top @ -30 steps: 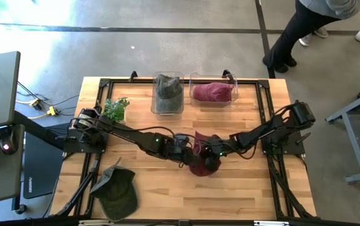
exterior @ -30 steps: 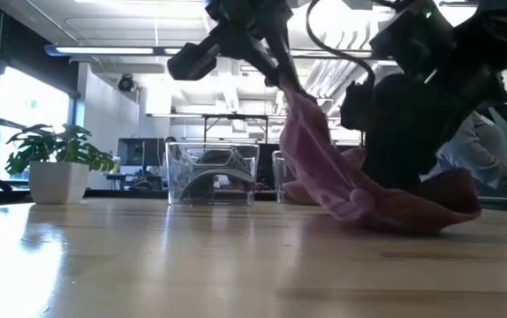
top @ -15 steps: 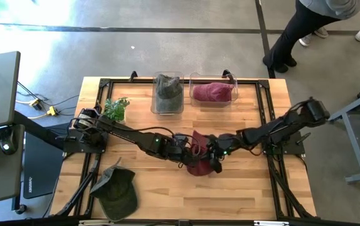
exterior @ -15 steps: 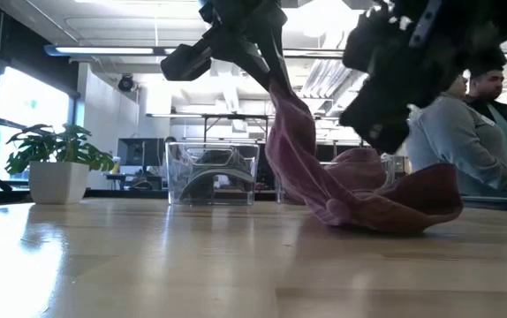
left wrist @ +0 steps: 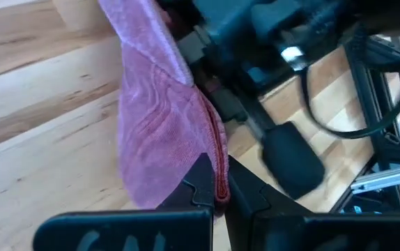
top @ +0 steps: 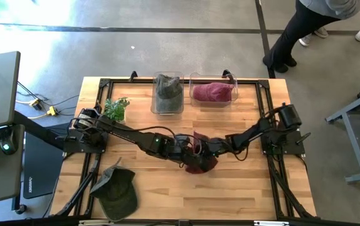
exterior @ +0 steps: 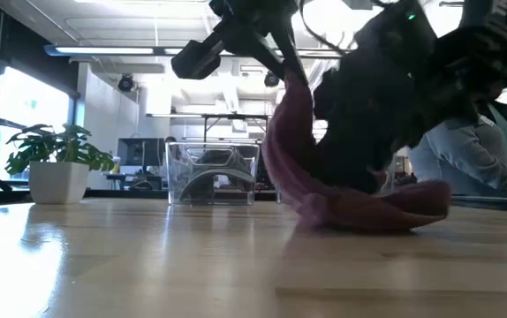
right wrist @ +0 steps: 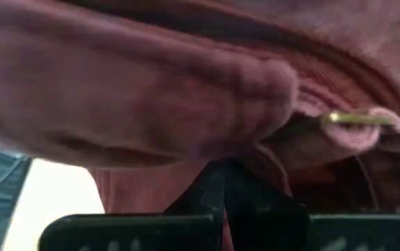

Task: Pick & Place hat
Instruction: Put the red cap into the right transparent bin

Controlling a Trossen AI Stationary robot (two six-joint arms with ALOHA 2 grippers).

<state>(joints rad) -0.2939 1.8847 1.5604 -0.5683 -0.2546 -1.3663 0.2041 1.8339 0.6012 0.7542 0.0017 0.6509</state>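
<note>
Pinching the maroon hat (top: pixel 200 162) mid-worktop, we hold our left gripper (top: pixel 191 149) and right gripper (top: pixel 206 150) both clamped on its fabric.

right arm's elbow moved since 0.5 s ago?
Yes. In the high view the right arm's elbow has pulled in from beyond the table's right frame rail to just over it; the right gripper remains at the maroon hat.
</note>
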